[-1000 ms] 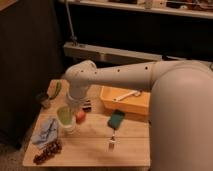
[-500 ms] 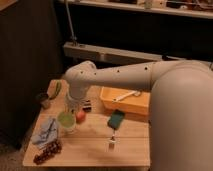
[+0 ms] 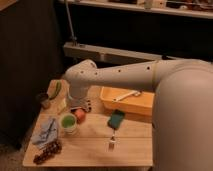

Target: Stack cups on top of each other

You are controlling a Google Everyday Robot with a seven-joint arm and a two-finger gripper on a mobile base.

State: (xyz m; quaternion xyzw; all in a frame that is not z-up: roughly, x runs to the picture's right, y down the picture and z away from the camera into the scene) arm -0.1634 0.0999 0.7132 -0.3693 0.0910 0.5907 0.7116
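White robot arm [image 3: 125, 75] reaches in from 3 o'clock over the wooden desk [image 3: 90, 150]. At the desk's 1 o'clock sits a yellow tub [image 3: 131, 108]. The claw [image 3: 80, 106] hangs low toward 10 o'clock; released or clenched, I cannot tell. At its 7 o'clock stands the light green cup [image 3: 68, 122]. The dark cup [image 3: 45, 100] is near the 10 o'clock edge, and an orange fruit [image 3: 80, 116] lies just beside the green cup.
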